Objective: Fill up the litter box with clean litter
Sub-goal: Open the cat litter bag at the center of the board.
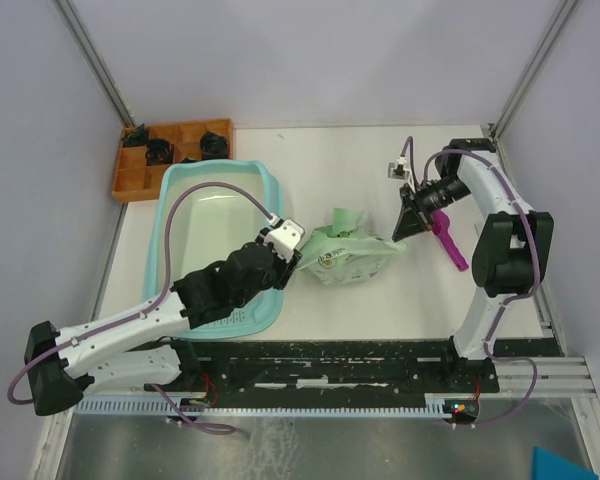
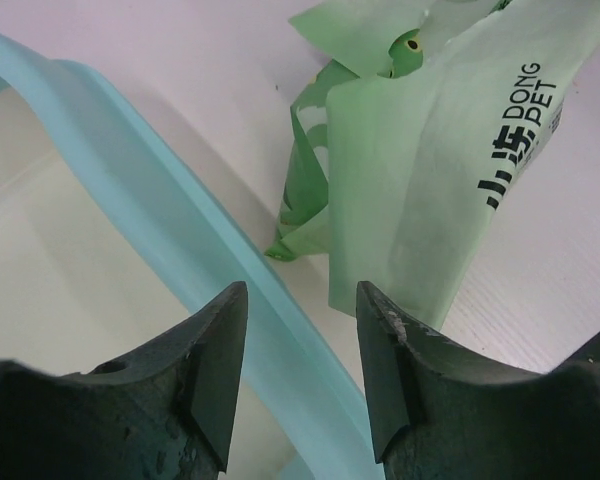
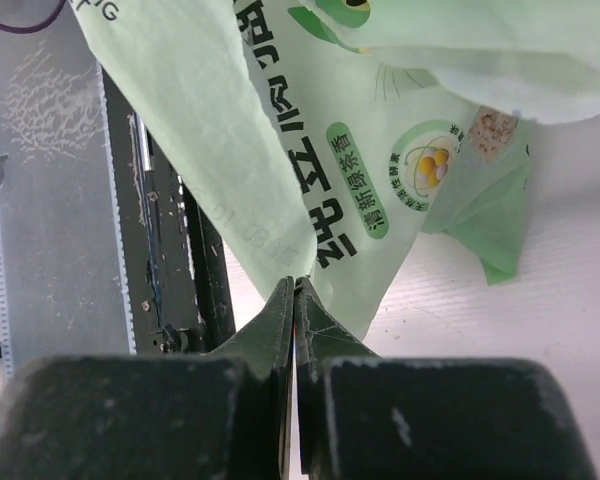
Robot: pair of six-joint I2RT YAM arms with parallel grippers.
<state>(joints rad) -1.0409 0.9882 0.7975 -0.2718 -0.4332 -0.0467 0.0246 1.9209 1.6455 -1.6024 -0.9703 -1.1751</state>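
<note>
The light-teal litter box [image 1: 170, 200] lies left of centre, its pale floor bare where I can see it. My left gripper [image 1: 292, 256] hovers open over the box's right rim [image 2: 160, 220], nothing between its fingers [image 2: 300, 300]. Just beyond it lies the pale green printed bag [image 1: 345, 255], crumpled and open at the top [image 2: 430, 180]. My right gripper [image 1: 408, 222] is at the bag's right end, and its jaws are pressed together on a corner fold of the bag [image 3: 380, 150] at the tips [image 3: 295, 285]. No clean litter shows in any view.
A magenta scoop [image 1: 450, 243] lies on the table right of the right gripper. An orange compartment tray [image 1: 130, 180] holding dark items stands at the back left, touching the litter box's far end. The black mounting rail [image 1: 330, 360] runs along the near edge.
</note>
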